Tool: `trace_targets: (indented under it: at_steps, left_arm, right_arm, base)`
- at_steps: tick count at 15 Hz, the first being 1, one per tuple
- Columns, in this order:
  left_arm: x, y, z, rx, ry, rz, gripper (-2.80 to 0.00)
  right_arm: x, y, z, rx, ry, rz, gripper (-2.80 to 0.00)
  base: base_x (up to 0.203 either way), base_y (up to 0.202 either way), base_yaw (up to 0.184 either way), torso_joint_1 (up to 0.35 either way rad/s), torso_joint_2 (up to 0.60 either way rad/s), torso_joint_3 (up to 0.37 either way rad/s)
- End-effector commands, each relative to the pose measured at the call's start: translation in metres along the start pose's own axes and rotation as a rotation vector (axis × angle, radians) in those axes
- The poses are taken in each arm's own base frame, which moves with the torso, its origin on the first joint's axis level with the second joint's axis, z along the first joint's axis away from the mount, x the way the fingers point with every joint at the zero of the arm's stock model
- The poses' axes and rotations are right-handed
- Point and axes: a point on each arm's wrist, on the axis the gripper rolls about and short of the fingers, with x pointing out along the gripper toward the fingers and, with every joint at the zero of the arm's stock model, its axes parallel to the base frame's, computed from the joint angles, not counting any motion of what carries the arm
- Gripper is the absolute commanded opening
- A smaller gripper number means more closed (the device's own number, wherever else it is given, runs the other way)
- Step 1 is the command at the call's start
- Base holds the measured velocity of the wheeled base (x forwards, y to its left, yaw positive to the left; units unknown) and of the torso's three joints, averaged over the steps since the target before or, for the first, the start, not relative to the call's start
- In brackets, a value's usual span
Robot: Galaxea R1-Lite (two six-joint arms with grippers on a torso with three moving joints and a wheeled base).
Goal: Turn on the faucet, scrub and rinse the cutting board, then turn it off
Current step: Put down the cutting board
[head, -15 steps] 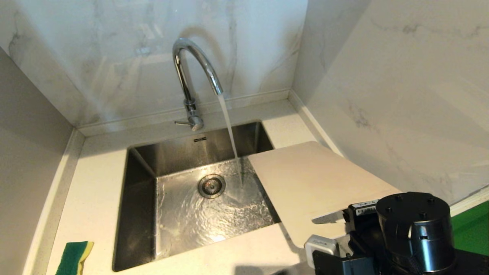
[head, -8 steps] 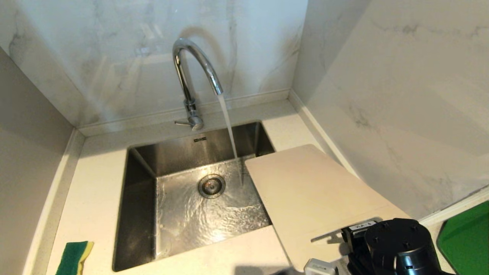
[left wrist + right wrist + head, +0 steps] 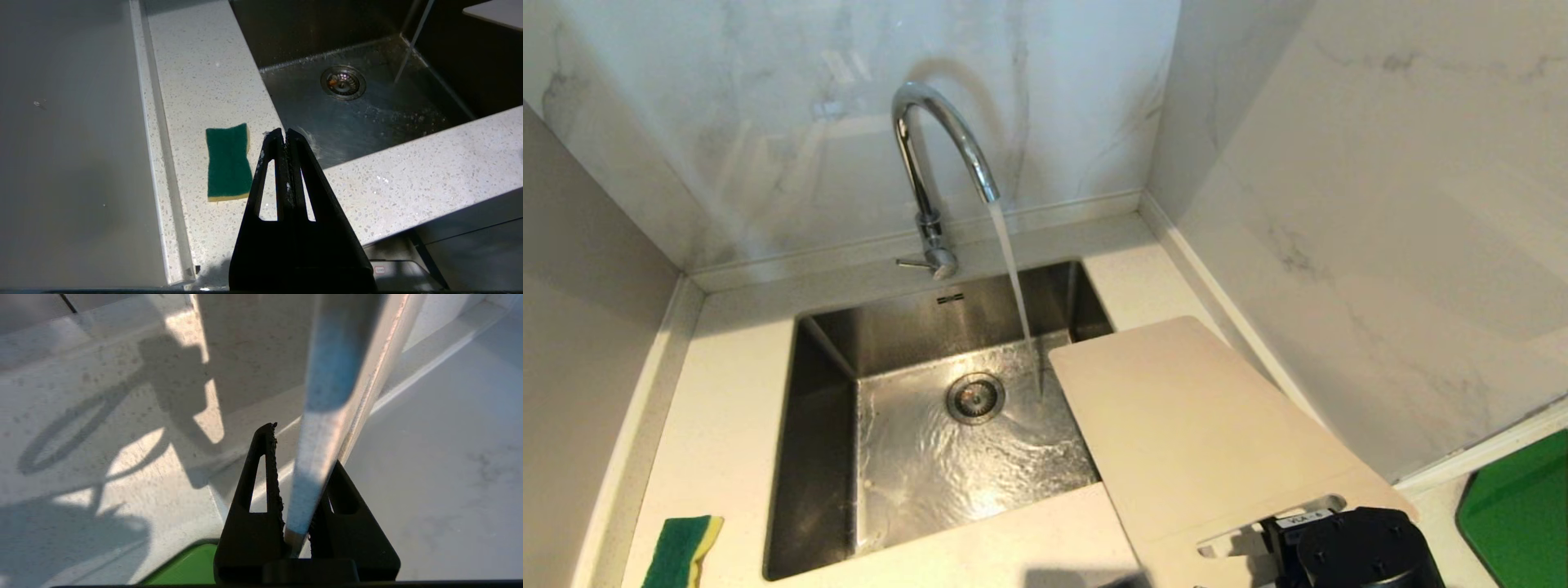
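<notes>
- Tall chrome gooseneck faucet [image 3: 931,163] is running: step one done.
- Right gripper [image 3: 296,486], jaws clamping the cream plastic cutting board [image 3: 1192,425], holds it over the sink's right edge.
- Left gripper [image 3: 286,134] clenched empty; scrubbing, rinsing, shutoff remain.

You're looking at a kitchen corner: a steel sink [image 3: 825,425] sunk into a speckled white counter [image 3: 727,392], with grey-veined marble-look walls [image 3: 768,122] closing it in at the back and right. A chrome faucet [image 3: 931,163] arches over the basin and runs water [image 3: 1013,278] toward the drain [image 3: 974,398]. You can see a green-and-yellow sponge [image 3: 682,551] lying on the counter near the sink's front left corner, and a cream cutting board [image 3: 1192,425] over the sink's right edge – ordinary dishwashing gear
</notes>
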Motion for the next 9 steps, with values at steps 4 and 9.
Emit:
trace_targets:
  at_steps: [4, 9]
  left_arm:
    - [0.000, 0.000, 0.000, 0.002, 0.002, 0.000, -2.80]
    - [0.000, 0.000, 0.000, 0.001, 0.002, 0.000, -2.80]
  right_arm:
    - [0.023, 0.020, 0.013, -0.008, -0.002, 0.001, -2.80]
    - [0.015, 0.023, 0.003, 0.005, 0.016, -0.005, -2.80]
  base:
    - [0.000, 0.000, 0.000, 0.000, 0.00, 0.000]
    - [0.000, 0.000, 0.000, 0.000, 0.00, 0.000]
